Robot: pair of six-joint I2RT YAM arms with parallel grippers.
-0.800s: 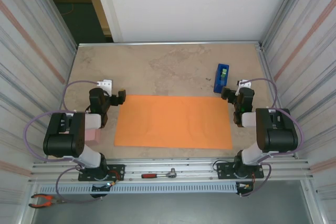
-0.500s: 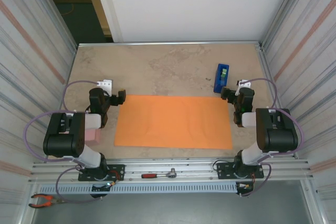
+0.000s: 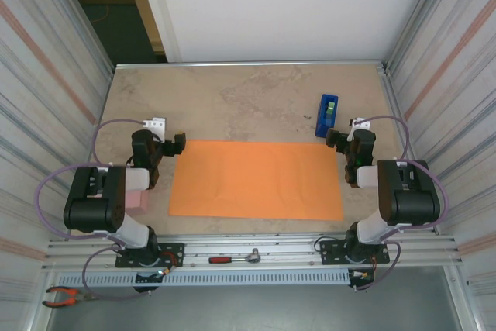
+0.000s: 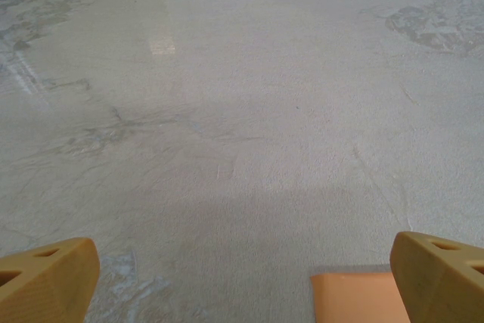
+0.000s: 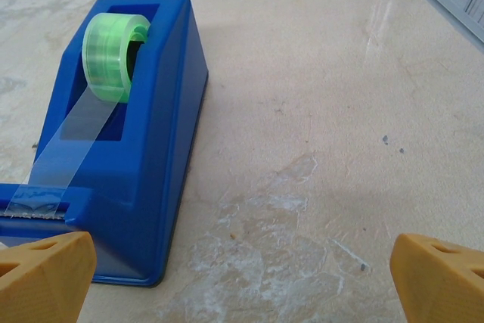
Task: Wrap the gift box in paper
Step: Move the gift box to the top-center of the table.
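Orange paper (image 3: pixel 256 180) is spread flat and unfolded across the middle of the counter (image 3: pixel 256 94). The pale pink gift box (image 3: pixel 138 201) is seen off the sheet, just beside its near-left corner and partly hidden under the left arm. Nothing of the wrapping is judged done: the box has to be set on the sheet, the sheet folded over it, and the folds taped.

The left pincer (image 4: pixel 242 281) is held wide apart with nothing between its fingers, and the right pincer (image 5: pixel 242 274) likewise.

From above, the box and the whole sheet are given. From the left wrist, one corner of the sheet is caught beside the right fingertip. From the right wrist, the blue tape dispenser (image 5: pixel 144 149) is seen close up — its green tape roll (image 5: pixel 115 57) and a clear strip drawn down to the cutter, too small to be read from above.
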